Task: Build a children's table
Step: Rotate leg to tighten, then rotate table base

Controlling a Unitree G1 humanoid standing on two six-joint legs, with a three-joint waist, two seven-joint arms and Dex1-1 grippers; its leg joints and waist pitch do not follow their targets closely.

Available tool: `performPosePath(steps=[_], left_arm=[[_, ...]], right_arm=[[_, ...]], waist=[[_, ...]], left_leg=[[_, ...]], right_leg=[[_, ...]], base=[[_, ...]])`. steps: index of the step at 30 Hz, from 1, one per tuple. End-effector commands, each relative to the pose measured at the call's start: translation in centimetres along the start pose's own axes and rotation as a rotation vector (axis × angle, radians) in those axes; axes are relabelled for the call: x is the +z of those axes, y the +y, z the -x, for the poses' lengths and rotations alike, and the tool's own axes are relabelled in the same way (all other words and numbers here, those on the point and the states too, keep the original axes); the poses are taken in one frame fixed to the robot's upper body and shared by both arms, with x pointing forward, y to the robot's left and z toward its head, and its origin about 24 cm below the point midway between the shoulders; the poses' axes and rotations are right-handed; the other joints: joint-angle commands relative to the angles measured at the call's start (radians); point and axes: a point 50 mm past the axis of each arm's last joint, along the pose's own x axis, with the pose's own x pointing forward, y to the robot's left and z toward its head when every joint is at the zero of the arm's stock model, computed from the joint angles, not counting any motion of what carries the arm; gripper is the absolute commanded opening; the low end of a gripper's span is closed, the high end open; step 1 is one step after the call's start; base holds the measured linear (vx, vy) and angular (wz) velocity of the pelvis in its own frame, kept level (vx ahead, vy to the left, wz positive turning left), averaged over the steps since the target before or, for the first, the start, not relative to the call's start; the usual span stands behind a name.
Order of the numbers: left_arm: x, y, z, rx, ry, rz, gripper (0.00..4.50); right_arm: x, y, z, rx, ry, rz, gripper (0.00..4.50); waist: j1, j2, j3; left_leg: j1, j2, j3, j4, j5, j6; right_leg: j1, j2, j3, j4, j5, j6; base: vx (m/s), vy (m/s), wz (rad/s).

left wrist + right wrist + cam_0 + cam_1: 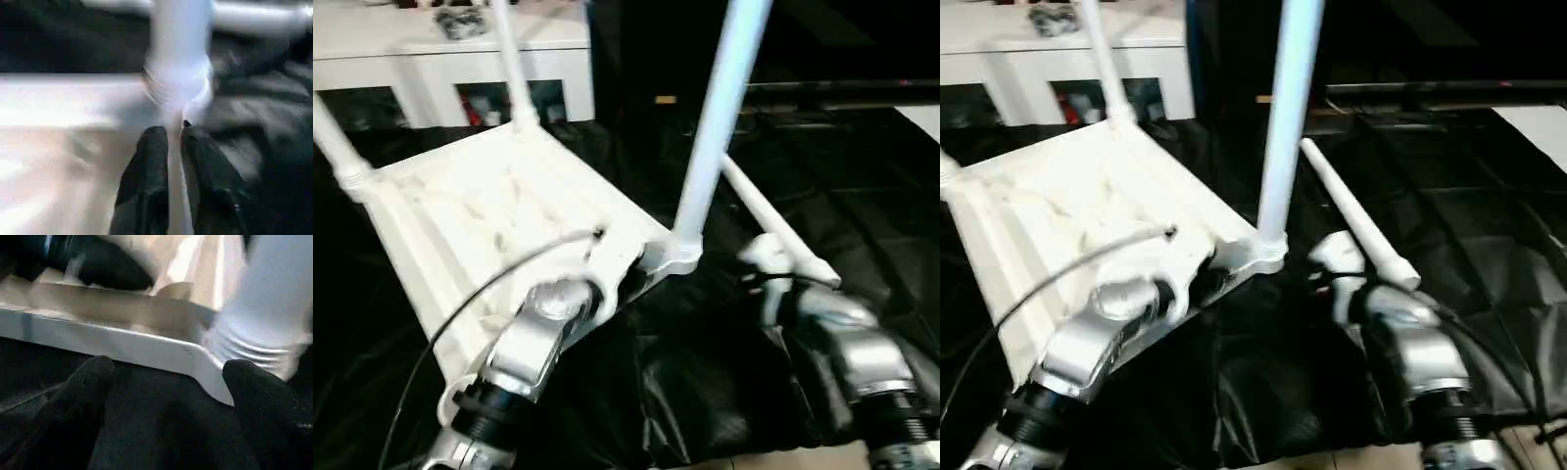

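The light, stiff tabletop [499, 211] has the nearly shut left gripper moving above its thin rim; the right gripper [166, 377] stands open beside the leg [715, 117], best grasped near its socket.

No text, label, brand, number or sign can be read on anything in these views.
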Motion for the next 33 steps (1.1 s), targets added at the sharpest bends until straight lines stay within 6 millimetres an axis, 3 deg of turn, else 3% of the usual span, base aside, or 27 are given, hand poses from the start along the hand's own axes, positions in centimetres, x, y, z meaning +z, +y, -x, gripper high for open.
performPosePath(steps=[1,4,5,6,9,10,11,12,14,15,20,26,27,28,33], left_arm=[[0.7,1.8,0.9,0.099,-0.02,-0.038,0.77],[1.2,3.6,2.4,0.187,-0.02,-0.06,0.77],[1.4,4.4,3.1,0.224,-0.009,-0.082,0.77],[1.5,5.5,4.6,0.275,0.017,-0.106,0.77],[1.1,6.5,6.3,0.328,0.05,-0.107,0.77],[0.2,7.6,8.4,0.383,0.111,-0.109,0.77],[-0.2,7.9,9.1,0.403,0.136,-0.113,0.77],[-0.6,8.2,9.7,0.419,0.158,-0.118,0.77],[-1.5,8.8,11.1,0.466,0.216,-0.125,0.42],[-2.4,9.8,12.8,0.537,0.308,-0.165,0.42],[-4.3,11.2,15.4,0.631,0.484,-0.204,0.11],[-5.3,11.3,16.4,0.641,0.593,-0.257,0.02],[-5.8,10.7,16.1,0.561,0.617,-0.258,0.0],[-5.9,10.5,16.0,0.53,0.622,-0.256,0.0],[-7.3,8.4,15.0,0.293,0.665,-0.249,0.0]], right_arm=[[0.1,0.3,-0.1,-0.012,0.019,0.024,4.0],[-0.1,0.7,-0.7,-0.027,0.017,0.018,4.0],[-0.1,0.8,-1.0,-0.033,0.016,0.014,4.0],[0.0,1.0,-1.5,-0.045,0.014,0.008,4.0],[0.1,1.1,-2.1,-0.054,0.01,0.006,4.0],[0.3,1.3,-2.8,-0.06,0.01,-0.004,4.0],[0.3,1.4,-3.0,-0.061,0.009,-0.007,4.0],[0.4,1.4,-3.2,-0.061,0.009,-0.009,4.0],[0.5,1.5,-3.5,-0.057,0.008,-0.006,4.0],[0.4,1.7,-3.9,-0.058,0.014,-0.002,4.0],[0.5,1.6,-4.4,-0.09,0.027,0.007,4.0],[0.4,1.0,-4.6,-0.139,0.038,-0.003,3.81],[0.4,1.0,-4.6,-0.139,0.036,-0.008,3.7],[0.4,1.0,-4.6,-0.139,0.035,-0.01,3.59],[0.4,1.0,-5.0,-0.15,0.042,-0.007,3.2]], waist=[[0.004,-0.011,-0.075],[0.004,-0.009,-0.077],[0.001,-0.015,-0.077],[-0.001,-0.013,-0.078],[-0.002,-0.01,-0.076],[-0.001,-0.015,-0.076],[-0.002,-0.017,-0.076],[-0.007,-0.01,-0.072],[-0.004,-0.01,-0.073],[-0.001,-0.006,-0.07],[-0.004,-0.004,-0.066],[-0.004,-0.005,-0.065],[-0.003,0.003,-0.065],[-0.004,0.0,-0.064],[-0.003,0.006,-0.065]], left_leg=[[0.01,0.015,0.0,-0.061,-0.168,0.082],[0.007,0.016,-0.002,-0.062,-0.149,0.071],[0.005,0.014,-0.002,-0.062,-0.146,0.072],[0.007,0.016,-0.003,-0.063,-0.142,0.068],[0.009,0.016,-0.002,-0.063,-0.138,0.067],[0.012,0.017,0.0,-0.063,-0.141,0.066],[0.008,0.017,-0.003,-0.064,-0.133,0.065],[0.011,0.015,-0.001,-0.067,-0.152,0.059],[0.017,0.016,0.0,-0.066,-0.168,0.053],[0.018,0.016,-0.002,-0.071,-0.195,0.038],[0.023,0.016,-0.006,-0.08,-0.278,0.005],[0.022,0.013,-0.01,-0.083,-0.33,-0.014],[0.026,0.012,-0.01,-0.082,-0.346,-0.017],[0.022,0.011,-0.012,-0.084,-0.353,-0.018],[0.026,0.013,-0.013,-0.087,-0.382,-0.031]], right_leg=[[0.06,-0.041,0.039,-0.075,-0.148,-0.23],[0.061,-0.042,0.04,-0.069,-0.14,-0.22],[0.062,-0.04,0.039,-0.069,-0.139,-0.218],[0.06,-0.042,0.039,-0.065,-0.144,-0.22],[0.057,-0.042,0.04,-0.064,-0.143,-0.23],[0.054,-0.04,0.041,-0.065,-0.144,-0.23],[0.058,-0.042,0.04,-0.06,-0.137,-0.231],[0.05,-0.038,0.04,-0.065,-0.167,-0.218],[0.047,-0.039,0.042,-0.067,-0.175,-0.218],[0.046,-0.038,0.042,-0.069,-0.201,-0.208],[0.04,-0.038,0.043,-0.075,-0.253,-0.187],[0.039,-0.04,0.044,-0.081,-0.304,-0.173],[0.034,-0.04,0.045,-0.084,-0.314,-0.171],[0.038,-0.04,0.044,-0.084,-0.321,-0.169],[0.033,-0.04,0.046,-0.081,-0.301,-0.185]], base=[[0.0,0.0,0.0],[0.0,0.0,0.0],[0.0,0.0,0.0],[0.0,0.0,0.0],[0.0,0.0,0.0],[0.0,0.0,0.0],[0.0,0.0,0.0],[0.0,0.0,0.0],[0.0,0.0,0.0],[0.0,0.0,0.0],[0.0,0.0,0.0],[0.0,0.0,0.0],[0.0,0.0,0.0],[0.0,0.0,0.0],[0.0,0.0,0.0]])
